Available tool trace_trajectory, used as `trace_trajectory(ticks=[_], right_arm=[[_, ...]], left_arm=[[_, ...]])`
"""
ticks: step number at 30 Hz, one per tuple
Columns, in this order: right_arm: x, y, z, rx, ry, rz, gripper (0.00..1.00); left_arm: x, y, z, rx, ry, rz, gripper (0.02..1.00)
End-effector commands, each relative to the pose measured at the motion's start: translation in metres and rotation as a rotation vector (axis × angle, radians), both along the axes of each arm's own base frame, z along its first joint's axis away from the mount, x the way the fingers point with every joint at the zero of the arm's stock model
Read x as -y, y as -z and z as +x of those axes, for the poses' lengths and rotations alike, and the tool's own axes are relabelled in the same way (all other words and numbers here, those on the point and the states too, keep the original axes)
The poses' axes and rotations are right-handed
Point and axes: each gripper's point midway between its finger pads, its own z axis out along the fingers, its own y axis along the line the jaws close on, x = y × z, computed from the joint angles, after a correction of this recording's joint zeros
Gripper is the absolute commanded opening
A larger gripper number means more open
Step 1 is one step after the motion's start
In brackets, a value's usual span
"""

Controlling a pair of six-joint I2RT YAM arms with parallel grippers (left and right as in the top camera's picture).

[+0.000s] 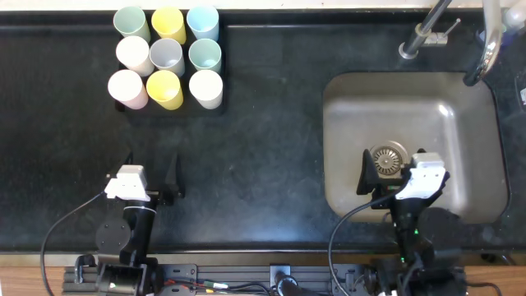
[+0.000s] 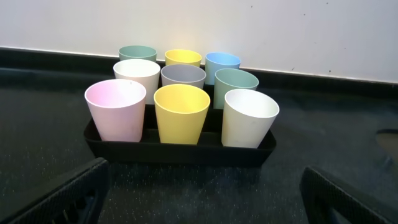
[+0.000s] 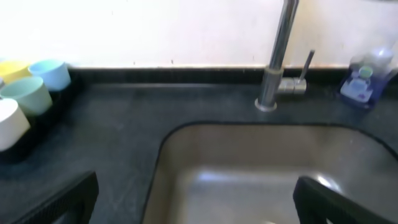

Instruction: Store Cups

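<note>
Since all nine cups [image 1: 168, 56] stand in the tray [image 2: 180, 154] at far left, storing looks done; left tool [image 2: 199, 199] and right tool [image 3: 196, 205] gape wide, empty.

This is a kitchen. A dark speckled stone table [image 1: 263, 173] runs along a white wall [image 2: 298, 31], and a steel sink [image 1: 452, 123] with a round drain [image 1: 389, 159] is set into it. A tall metal tap [image 3: 281, 56] with a side lever stands behind the sink, with a bottle [image 3: 362, 79] of blue liquid near it. Nine pastel cups [image 2: 181, 114] stand in a black tray [image 2: 180, 154] by the wall.
</note>
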Motion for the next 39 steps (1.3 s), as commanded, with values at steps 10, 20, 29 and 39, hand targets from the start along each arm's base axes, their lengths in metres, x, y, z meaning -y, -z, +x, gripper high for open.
trace_trajectory(ticks=[10,20,29,39], right_arm=[[0.000,-0.024,0.004,0.354,-0.003,0.035,0.998],[-0.001,-0.007,0.009,0.411,-0.002,0.049,0.998],[-0.001,0.029,0.017,0.348,0.003,0.041,0.993],[-0.002,0.054,0.018,0.247,0.000,0.034,0.998]], left_arm=[[-0.002,-0.001,0.000,0.006,-0.009,0.018,1.000],[-0.002,-0.001,0.000,0.006,-0.009,0.018,1.000],[-0.002,-0.001,0.000,0.006,-0.009,0.018,1.000],[-0.002,-0.001,0.000,0.006,-0.009,0.018,1.000]])
